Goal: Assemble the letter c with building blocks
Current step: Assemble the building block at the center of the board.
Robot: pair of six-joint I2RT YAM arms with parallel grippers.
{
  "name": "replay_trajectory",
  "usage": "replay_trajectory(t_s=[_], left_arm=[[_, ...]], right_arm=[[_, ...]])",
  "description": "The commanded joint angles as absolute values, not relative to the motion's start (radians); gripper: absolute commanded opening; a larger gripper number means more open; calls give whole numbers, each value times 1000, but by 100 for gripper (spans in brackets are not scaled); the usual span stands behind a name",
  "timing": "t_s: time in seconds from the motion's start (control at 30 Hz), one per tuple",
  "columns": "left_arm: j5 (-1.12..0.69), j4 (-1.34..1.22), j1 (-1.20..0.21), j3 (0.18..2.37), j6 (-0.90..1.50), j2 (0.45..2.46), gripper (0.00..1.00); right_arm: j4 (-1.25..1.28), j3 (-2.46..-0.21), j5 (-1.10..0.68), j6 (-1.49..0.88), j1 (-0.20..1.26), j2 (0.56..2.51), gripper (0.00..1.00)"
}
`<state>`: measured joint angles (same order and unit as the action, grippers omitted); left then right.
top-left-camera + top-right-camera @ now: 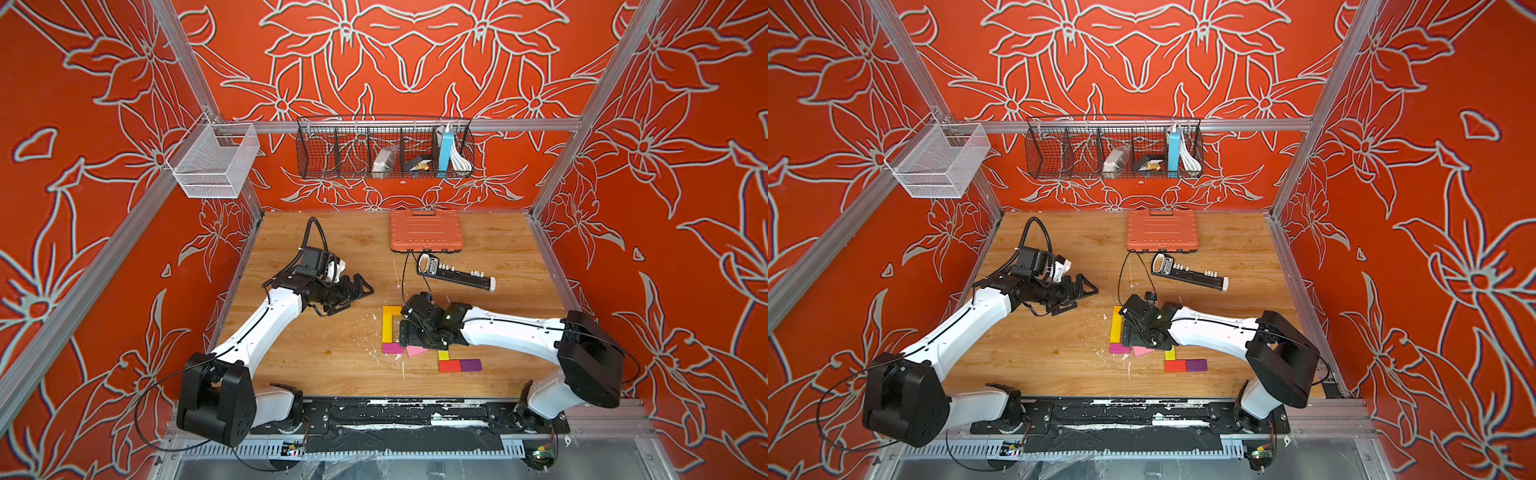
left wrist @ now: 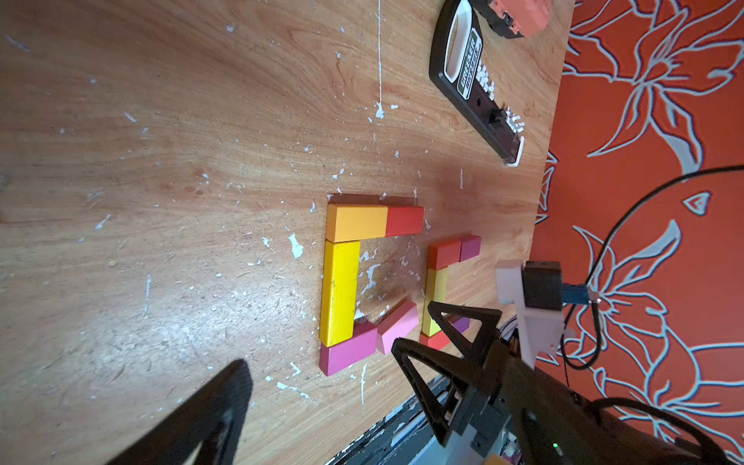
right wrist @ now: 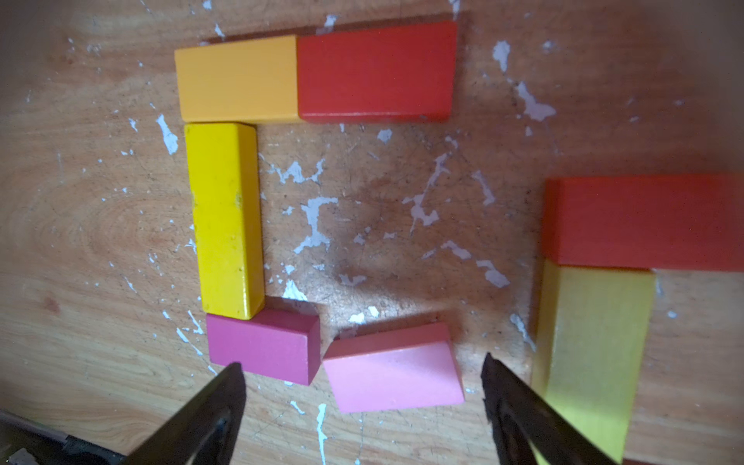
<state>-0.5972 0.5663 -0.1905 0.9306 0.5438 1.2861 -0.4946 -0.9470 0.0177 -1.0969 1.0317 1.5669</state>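
Observation:
On the wooden table the building blocks form an open frame: an orange block (image 3: 237, 78) and a red block (image 3: 376, 70) end to end, a long yellow block (image 3: 225, 219) below the orange one, and a magenta block (image 3: 261, 346) at its foot. A pink block (image 3: 392, 374) lies askew beside the magenta one. My right gripper (image 3: 361, 362) hovers open over the pink block, its fingers clear of it on both sides. My left gripper (image 1: 359, 297) stands open and empty, off to the left of the blocks.
A second group lies just right: a red block (image 1: 449, 366), a purple block (image 1: 471, 365) and a long yellow block (image 1: 443, 355). Behind are a black bar with white pegs (image 1: 457, 276) and an orange ribbed case (image 1: 426, 230). Wire baskets (image 1: 384, 147) hang on the back wall.

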Motion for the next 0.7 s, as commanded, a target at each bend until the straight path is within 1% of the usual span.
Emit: replay_trajectory(t_s=[0.0, 0.67], left_arm=[[-611, 568, -184, 927, 542, 1289, 98], [-609, 566, -184, 926, 543, 1289, 98]], right_arm=[[-486, -929, 7, -1083, 1028, 1585, 94], [-454, -907, -33, -1093, 1028, 1597, 93]])
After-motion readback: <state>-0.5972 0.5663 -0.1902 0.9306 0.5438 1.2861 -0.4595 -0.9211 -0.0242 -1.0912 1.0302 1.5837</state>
